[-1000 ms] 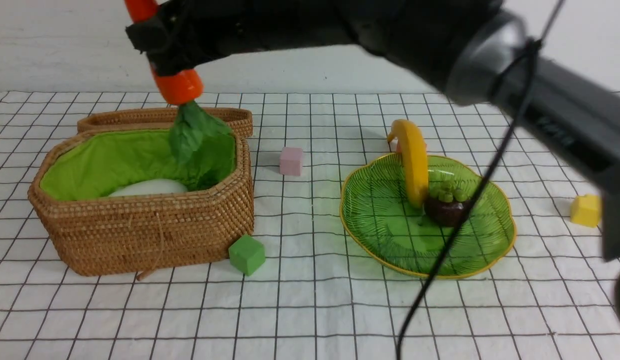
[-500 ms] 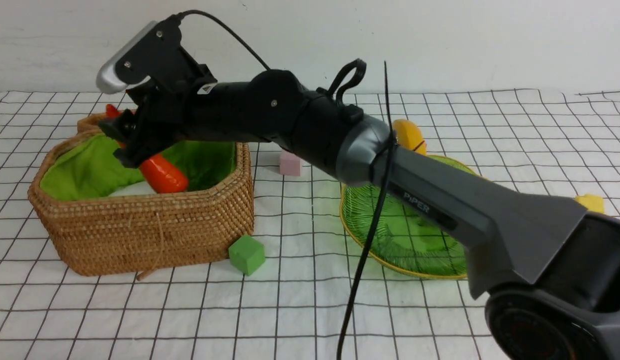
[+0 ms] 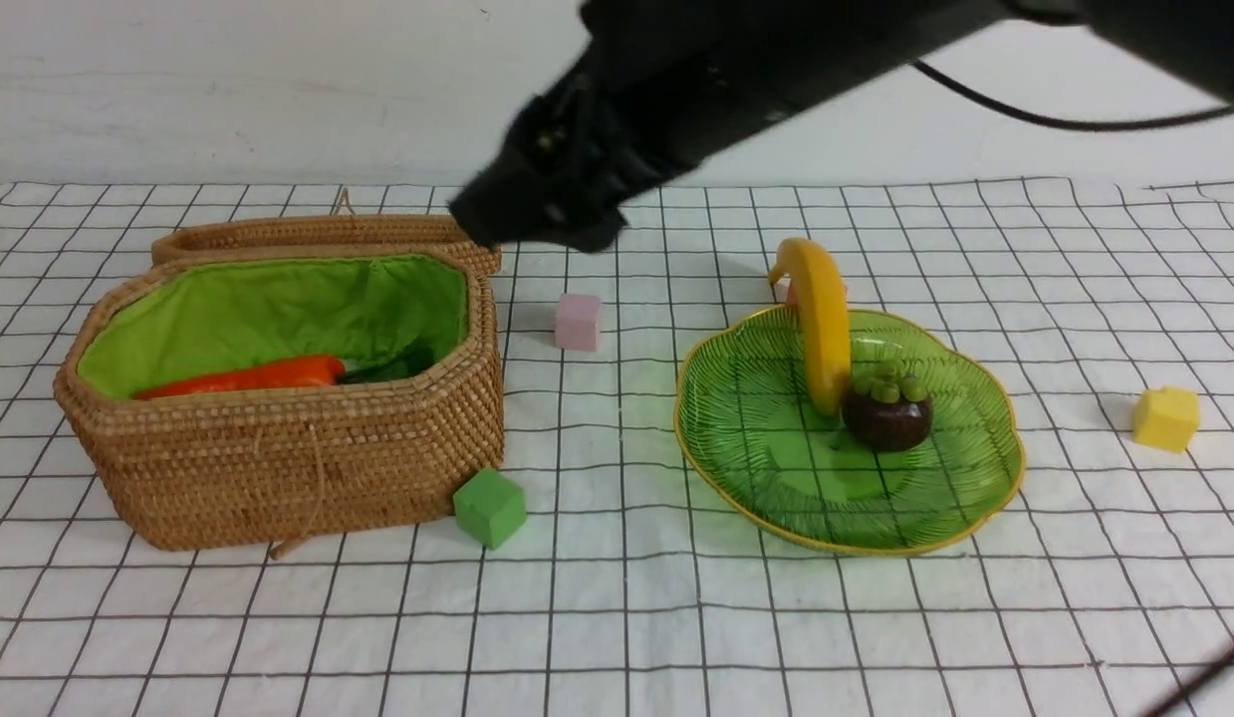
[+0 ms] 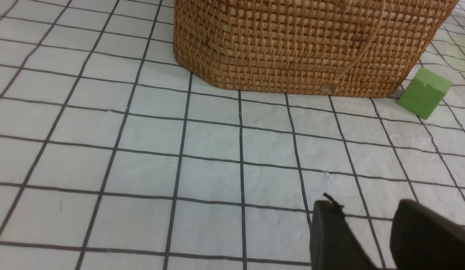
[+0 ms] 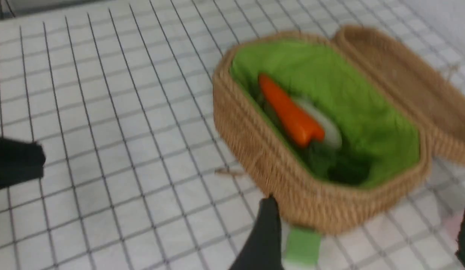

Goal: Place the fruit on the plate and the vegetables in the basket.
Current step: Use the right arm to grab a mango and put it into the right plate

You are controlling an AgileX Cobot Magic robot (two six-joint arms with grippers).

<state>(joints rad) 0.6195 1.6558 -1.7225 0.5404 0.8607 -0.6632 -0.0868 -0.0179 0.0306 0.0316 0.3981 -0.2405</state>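
Note:
An orange carrot (image 3: 248,376) (image 5: 290,112) lies in the green-lined wicker basket (image 3: 278,468) (image 5: 255,150), on top of a white radish (image 5: 324,125). On the green glass plate (image 3: 766,438) a yellow banana (image 3: 824,319) leans over the far rim beside a dark purple mangosteen (image 3: 885,416). My right gripper (image 3: 537,204) (image 5: 367,232) hangs blurred above the basket's right end, open and empty. Low over the cloth in front of the basket (image 4: 303,45), my left gripper (image 4: 367,221) is open with only cloth showing between its fingers.
The wicker lid (image 3: 328,231) lies behind the basket. A green cube (image 3: 489,506) (image 4: 423,92) sits at the basket's front right corner. A pink cube (image 3: 578,321) lies between basket and plate, and a yellow cube (image 3: 1165,418) right of the plate.
My right gripper lowered the carrot into the basket, opened and let it go, then rose and swung right. The carrot now lies flat inside. The left arm has not moved.

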